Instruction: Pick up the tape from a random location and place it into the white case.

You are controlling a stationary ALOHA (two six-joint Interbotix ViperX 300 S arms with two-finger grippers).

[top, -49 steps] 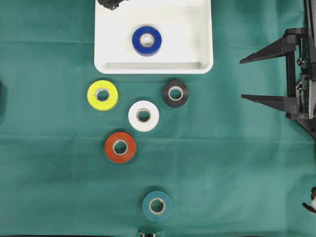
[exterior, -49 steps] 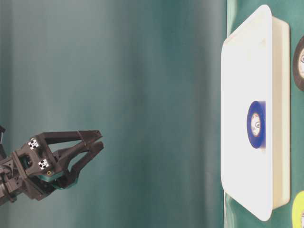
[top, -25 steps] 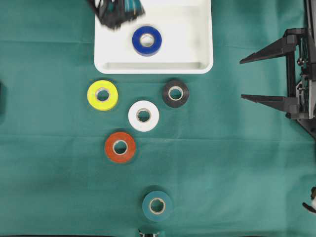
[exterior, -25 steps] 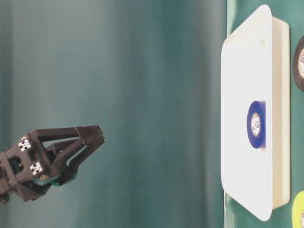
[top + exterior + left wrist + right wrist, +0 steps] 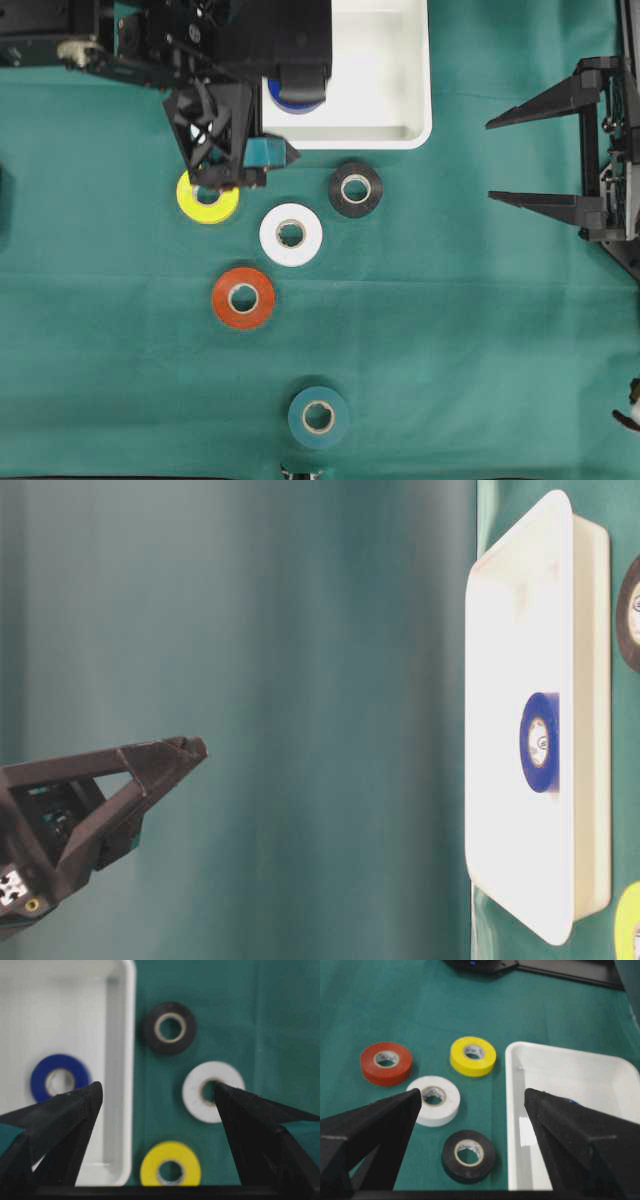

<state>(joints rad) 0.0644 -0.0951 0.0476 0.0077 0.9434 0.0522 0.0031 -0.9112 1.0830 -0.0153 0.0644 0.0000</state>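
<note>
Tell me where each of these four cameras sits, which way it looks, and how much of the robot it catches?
Overhead: above, looking straight down on the white case and loose rolls; left arm over the case's corner, right pincer at the edge.
Table-level: picture turned sideways, facing the case; left pincer at lower left.
Left wrist: looks down between its open fingers at the yellow tape.
Right wrist: looks between its fingers across the table.
Every view shows the blue tape in the case.
</note>
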